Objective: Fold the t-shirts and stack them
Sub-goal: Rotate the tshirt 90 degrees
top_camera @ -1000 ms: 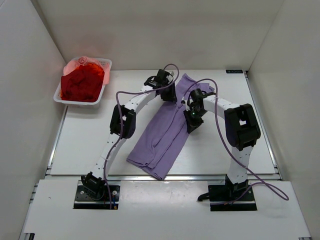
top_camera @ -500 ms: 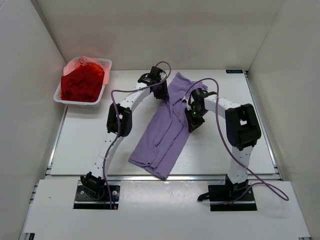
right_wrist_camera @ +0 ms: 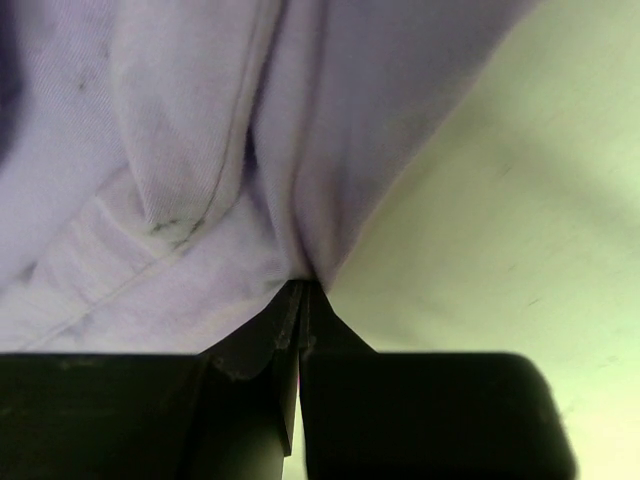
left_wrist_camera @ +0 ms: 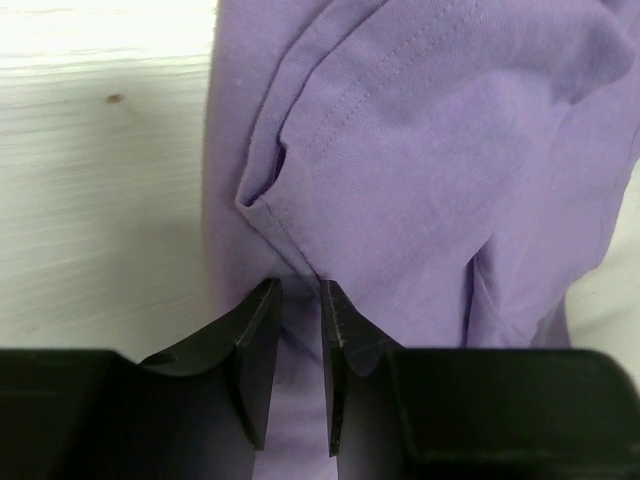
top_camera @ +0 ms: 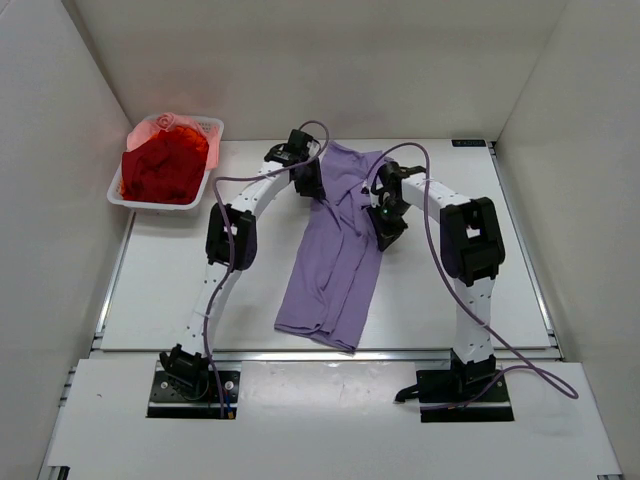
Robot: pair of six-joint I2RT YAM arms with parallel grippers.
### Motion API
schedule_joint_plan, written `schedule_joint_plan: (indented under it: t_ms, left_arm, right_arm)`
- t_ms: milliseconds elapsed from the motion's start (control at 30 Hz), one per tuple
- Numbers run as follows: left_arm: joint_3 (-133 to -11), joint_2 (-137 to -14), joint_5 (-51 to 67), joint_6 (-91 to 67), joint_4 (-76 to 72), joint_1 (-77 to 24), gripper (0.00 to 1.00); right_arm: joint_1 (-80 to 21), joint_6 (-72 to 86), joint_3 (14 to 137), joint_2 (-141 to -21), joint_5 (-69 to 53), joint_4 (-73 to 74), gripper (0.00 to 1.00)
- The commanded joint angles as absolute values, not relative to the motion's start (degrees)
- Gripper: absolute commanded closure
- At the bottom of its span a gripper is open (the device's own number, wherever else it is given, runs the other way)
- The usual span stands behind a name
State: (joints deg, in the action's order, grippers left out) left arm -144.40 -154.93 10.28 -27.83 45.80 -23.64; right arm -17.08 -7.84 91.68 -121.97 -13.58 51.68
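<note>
A lavender t-shirt [top_camera: 335, 260] lies bunched in a long strip down the middle of the table, its top end spread between the two arms. My left gripper [top_camera: 308, 185] holds the upper left edge; in the left wrist view its jaws [left_wrist_camera: 300, 290] stand narrowly apart with a fold of the lavender t-shirt [left_wrist_camera: 430, 150] between them. My right gripper [top_camera: 385, 232] is at the upper right edge, and in the right wrist view it [right_wrist_camera: 302, 290] is shut tight on a pinch of the lavender t-shirt [right_wrist_camera: 190, 200]. A deep red t-shirt [top_camera: 165, 165] and a pale pink one [top_camera: 160, 122] lie in the basket.
The white mesh basket [top_camera: 213, 128] stands at the table's back left corner. White walls enclose the table on the left, back and right. Purple cables loop over both arms. The table's front edge [top_camera: 320, 352] runs just below the shirt's lower hem.
Both grippers moved toward the back left with the lavender shirt. Its lower end swung right, so it now lies straighter. The left jaws closed a little.
</note>
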Motion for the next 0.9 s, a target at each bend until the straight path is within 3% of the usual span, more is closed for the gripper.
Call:
schedule_joint_plan:
  t_ms: [0, 267, 367, 500, 600, 733, 867]
  left_arm:
    - [-138.9, -154.0, 1.2, -24.7, 54.1, -19.8, 0.65]
    - [-126.6, -146.7, 2.5, -26.3, 47.0, -17.4, 0.64]
    - [-130.2, -148.7, 3.5, -27.5, 47.8, -17.2, 0.62]
    - [-144.7, -155.5, 5.6, -28.9, 51.7, -16.4, 0.60]
    - [-152.0, -159.4, 8.3, -30.5, 51.8, -15.3, 0.58]
    - [-145.0, -157.6, 9.9, -30.7, 45.7, -15.2, 0.57]
    - [-147.3, -158.6, 10.8, -29.7, 44.5, -15.3, 0.52]
  right_arm:
    - [-16.3, -11.6, 95.0, -127.7, -6.9, 50.9, 1.00]
    - [-14.1, -11.6, 105.5, -133.1, -8.3, 53.6, 1.00]
    - [-14.5, -11.1, 110.4, -135.0, -8.7, 54.4, 0.99]
    - [-14.9, -10.6, 115.0, -138.4, -10.4, 56.4, 1.00]
    - [-16.3, -11.0, 113.3, -137.6, -11.7, 56.4, 1.00]
    - [-18.6, -11.0, 105.2, -132.0, -13.7, 52.8, 1.00]
    - [-19.6, -11.2, 99.8, -127.1, -12.7, 49.7, 0.99]
